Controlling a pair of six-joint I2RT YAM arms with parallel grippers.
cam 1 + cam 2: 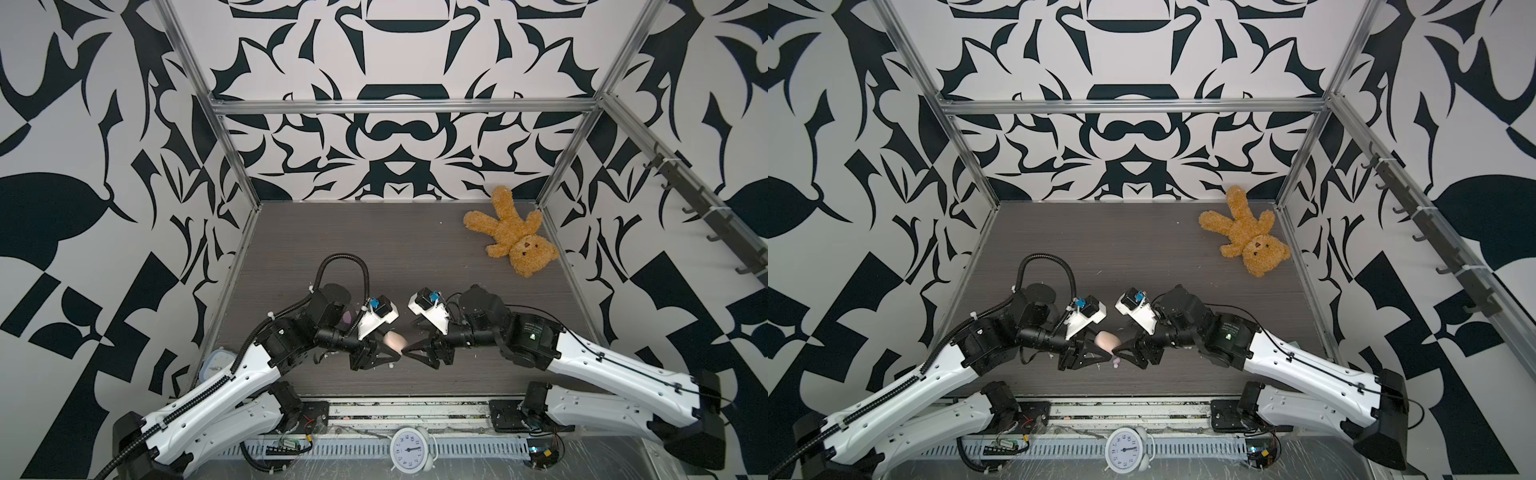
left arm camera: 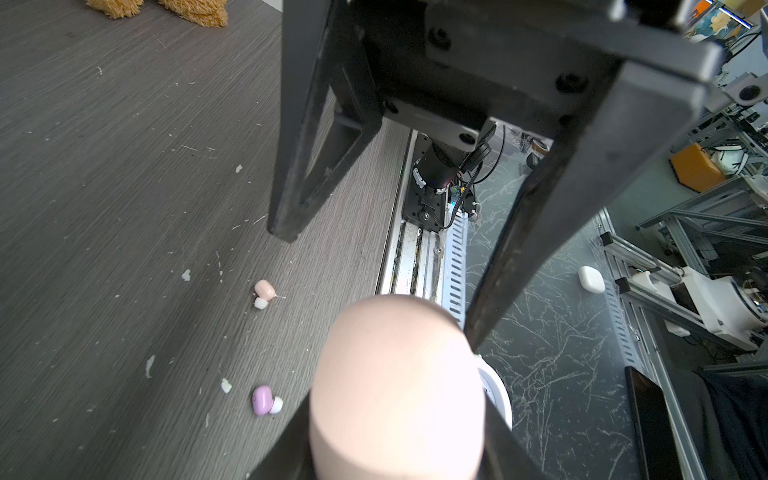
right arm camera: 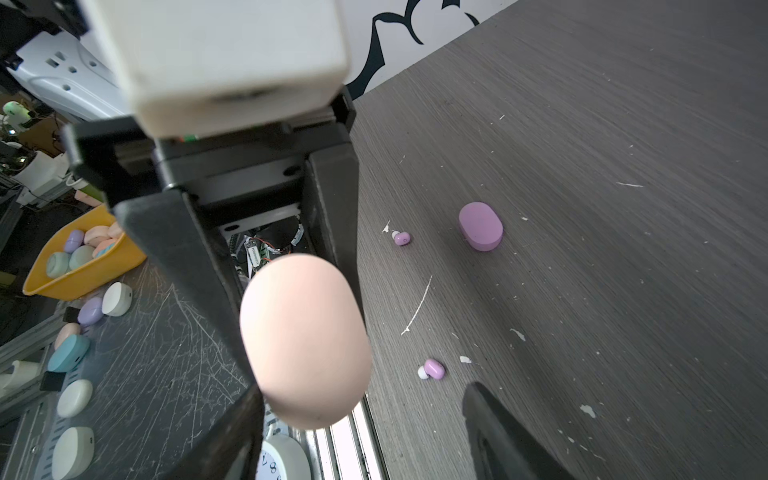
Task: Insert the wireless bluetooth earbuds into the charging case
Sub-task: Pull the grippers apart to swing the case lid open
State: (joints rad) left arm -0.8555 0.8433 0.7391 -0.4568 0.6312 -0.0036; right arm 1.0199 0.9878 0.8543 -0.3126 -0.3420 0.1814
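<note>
**1. Holding arrangement**

The left gripper [image 1: 392, 348] has its fingers pinching the charging case [image 3: 305, 340] by 1 end. It carries the case above the surface [image 1: 374, 249], near the front edge. The free, rounded end of the case points at the right gripper [image 2: 380, 286].

The right gripper's fingers are spread and hold nothing. They stand either side of the case's free end. 1 finger [image 2: 498, 270] lies just beside the case, and contact cannot be confirmed.

This layout probably serves a 2-handed step. The left gripper steadies the body while the right gripper works the lid, since the case has to be open before any bud goes in.

**2. Condition of the case**

The held case is a smooth peach-pink oval. No seam, hinge or gap shows, so it is judged to be shut.

**3. Location of the earbuds**

All visible buds lie loose on the surface and none is in a case.

- The peach-pink earbud [image 2: 264, 291] matches the held case in colour and lies below the 2 grippers.
- The near lilac earbud [image 3: 432, 369] lies close to the right fingers.
- The far lilac earbud [image 3: 402, 238] lies near a shut lilac case [image 3: 481, 226].

Each bud is bean-shaped with a pale whitish tip. A 2nd peach-pink bud is not visible. No insertion has begun.
</note>
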